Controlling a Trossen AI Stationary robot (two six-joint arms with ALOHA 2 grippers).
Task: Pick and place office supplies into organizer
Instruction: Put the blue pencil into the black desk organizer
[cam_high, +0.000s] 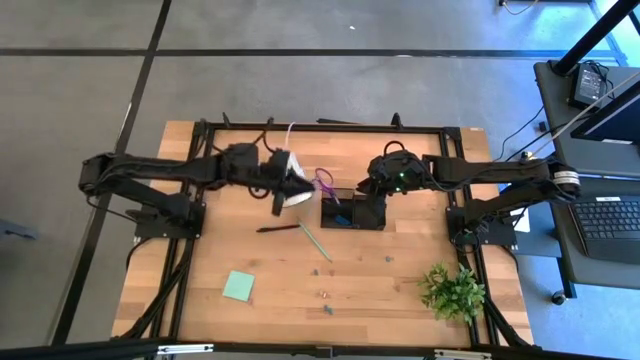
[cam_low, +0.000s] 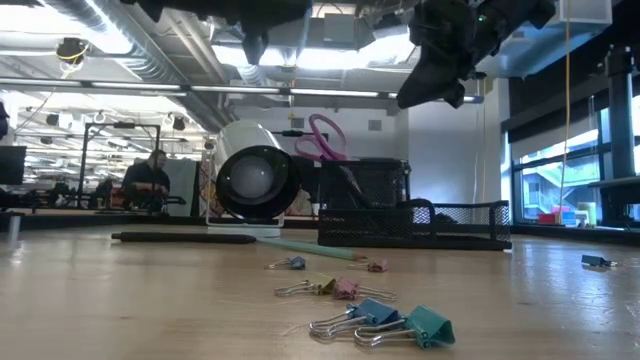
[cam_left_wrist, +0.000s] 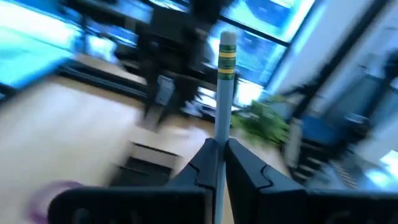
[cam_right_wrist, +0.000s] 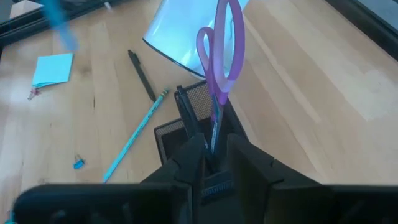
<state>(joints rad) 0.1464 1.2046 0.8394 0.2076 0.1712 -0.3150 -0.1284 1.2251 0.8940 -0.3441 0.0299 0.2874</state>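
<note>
My left gripper (cam_left_wrist: 221, 144) is shut on a light blue pencil (cam_left_wrist: 225, 93) and hangs above the table left of the organizer (cam_high: 285, 188). The organizer (cam_high: 352, 213) is black mesh, with a tall cup (cam_low: 365, 200) and a low tray (cam_low: 460, 222). Purple-handled scissors (cam_right_wrist: 219, 56) stand blades-down in the cup, leaning, handles above the rim (cam_low: 322, 140). My right gripper (cam_right_wrist: 214, 146) hovers over the organizer (cam_low: 405, 100), its fingers a little apart. On the table lie a dark pen (cam_high: 278, 229), a second pencil (cam_right_wrist: 134, 140) and a mint sticky-note pad (cam_high: 238, 286). My left gripper pinches the pencil's shaft (cam_left_wrist: 221, 134) between its two fingers. The pencil stands across the fingers. Its end with the green-and-yellow band and grey eraser (cam_left_wrist: 228, 38) sticks up well above the fingertips. It is lifted clear of the table.
A white roll (cam_low: 255, 180) lies on its side just left of the organizer. Several binder clips (cam_low: 380, 320) are scattered toward the near edge. A green plant (cam_high: 452, 290) stands at the near right corner. A small blue clip (cam_right_wrist: 78, 163) lies by the loose pencil.
</note>
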